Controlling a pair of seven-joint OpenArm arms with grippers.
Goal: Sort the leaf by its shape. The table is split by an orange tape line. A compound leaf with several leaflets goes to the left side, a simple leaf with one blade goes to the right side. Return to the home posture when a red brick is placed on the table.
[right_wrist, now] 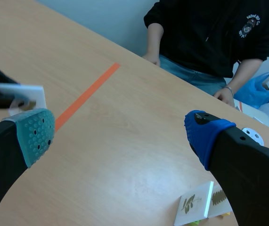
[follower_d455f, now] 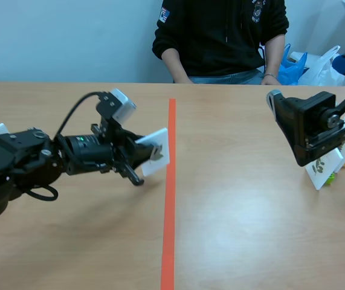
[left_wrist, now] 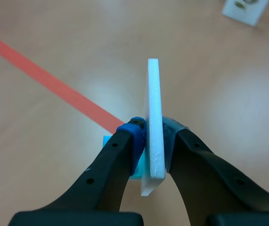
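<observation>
Currently carrying one leaf card (left_wrist: 153,84) edge-on, clamped between both pads of the left gripper (left_wrist: 153,135) and hanging clear of the table (follower_d455f: 238,229). Hovering just left of the orange tape line (follower_d455f: 171,181), with the card's far edge reaching almost to it. Showing a dark print on the card face in the scene view, too small for reading as compound or simple.

Holding the right gripper (right_wrist: 119,135) raised over the right side, fingers wide apart, gripping nothing. Noting two more cards (right_wrist: 198,207) standing together under that arm on the right side; not telling whether already sorted or waiting.

Judging the sort as part-way: card picked up, not yet set down on either side. Seeing no red brick, so not yet calling for the home posture.
</observation>
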